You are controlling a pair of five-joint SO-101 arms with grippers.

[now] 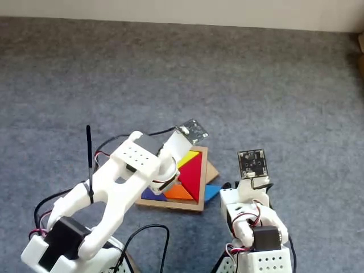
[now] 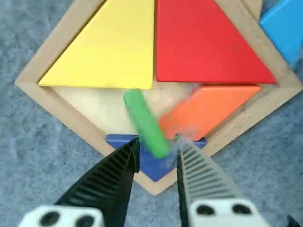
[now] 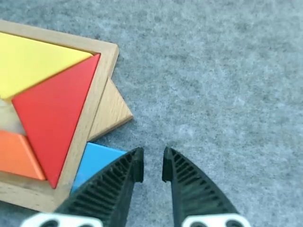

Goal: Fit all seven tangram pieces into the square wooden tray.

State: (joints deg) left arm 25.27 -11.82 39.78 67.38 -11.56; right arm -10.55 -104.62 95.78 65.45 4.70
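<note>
Tray (image 2: 52, 101) holds yellow triangle (image 2: 113, 47), red triangle (image 2: 203, 42), orange piece (image 2: 203, 111), dark blue piece (image 2: 152, 168).
We see left pincer (image 2: 158, 147) releasing green piece (image 2: 144, 123); right pincer (image 3: 152, 163) parted, empty.

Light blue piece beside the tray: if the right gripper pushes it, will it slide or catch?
Light blue piece looks flat and rigid, so it probably won't bend or roll. The carpet under it likely drags, so expect jerky sliding. It sits against the tray, so pushing that way may shift the tray.
</note>
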